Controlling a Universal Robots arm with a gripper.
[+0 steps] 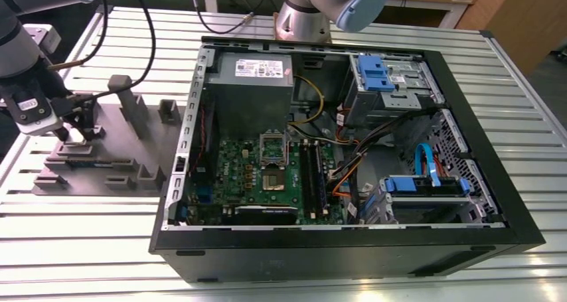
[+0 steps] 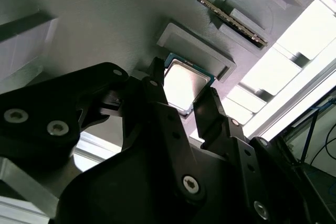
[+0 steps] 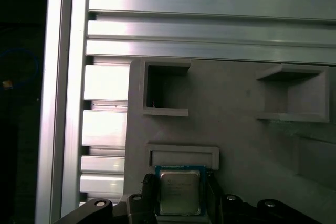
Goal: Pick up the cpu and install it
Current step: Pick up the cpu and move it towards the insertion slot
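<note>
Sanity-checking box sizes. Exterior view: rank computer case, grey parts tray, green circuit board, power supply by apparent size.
1. computer case
2-3. grey parts tray and green circuit board: they look about alike, so not ranked
4. power supply

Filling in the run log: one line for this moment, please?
phase: pickup | end effector: astride cpu | cpu: on grey fixture, not installed
</note>
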